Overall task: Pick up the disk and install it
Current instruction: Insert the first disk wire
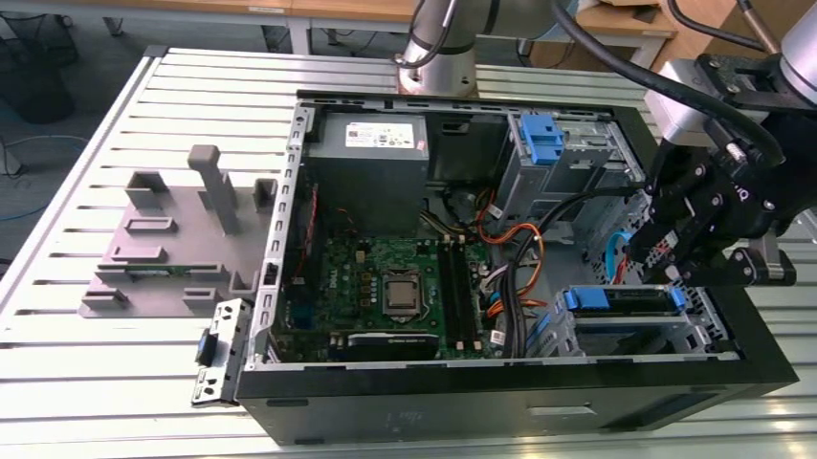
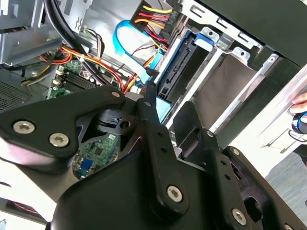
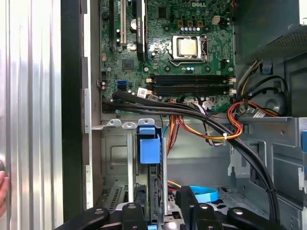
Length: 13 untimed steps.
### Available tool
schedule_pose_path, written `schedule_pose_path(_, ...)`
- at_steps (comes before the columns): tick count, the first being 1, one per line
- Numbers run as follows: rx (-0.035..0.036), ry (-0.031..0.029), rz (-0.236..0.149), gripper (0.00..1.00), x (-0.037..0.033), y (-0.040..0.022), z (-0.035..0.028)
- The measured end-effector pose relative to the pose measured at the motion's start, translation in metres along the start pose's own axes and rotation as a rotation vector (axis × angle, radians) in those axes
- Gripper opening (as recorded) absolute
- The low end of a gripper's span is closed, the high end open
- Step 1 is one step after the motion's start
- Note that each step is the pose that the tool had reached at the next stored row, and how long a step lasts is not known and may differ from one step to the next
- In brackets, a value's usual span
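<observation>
The disk [image 1: 622, 299] stands on edge in the drive cage [image 1: 638, 330] at the front right corner of the open computer case [image 1: 511, 402], framed by its blue carrier. My gripper [image 1: 683, 277] reaches down toward the disk's right end in the exterior view. In the first wrist view the disk [image 3: 154, 187] runs edge-on from its blue tab toward my gripper [image 3: 161, 203], with one finger [image 3: 134, 211] on each side. In the second wrist view the blue carrier [image 2: 163, 109] fills the gap in my gripper [image 2: 169, 108]. It is not yet shut on the disk.
A motherboard [image 1: 396, 287] fills the case floor, with a grey power-supply box [image 1: 370, 139] at the back. Another blue carrier [image 1: 542, 134] sits in the upper bay. Orange and black cables [image 3: 230, 124] cross beside the cage. A grey fixture [image 1: 179, 239] stands left of the case. A hand [image 3: 2, 191] rests nearby.
</observation>
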State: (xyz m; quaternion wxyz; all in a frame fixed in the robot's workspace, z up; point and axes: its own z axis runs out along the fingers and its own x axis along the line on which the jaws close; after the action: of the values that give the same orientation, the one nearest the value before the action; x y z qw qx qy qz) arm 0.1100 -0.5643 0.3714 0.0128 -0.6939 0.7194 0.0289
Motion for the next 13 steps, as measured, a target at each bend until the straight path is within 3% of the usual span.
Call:
schedule_pose_path(7,0.0,-0.0008,0.0,0.42,-0.0089,0.0002,0.001)
schedule_pose_path(13,-0.0003,-0.0009,0.0,0.42,-0.0113,-0.0075,0.007)
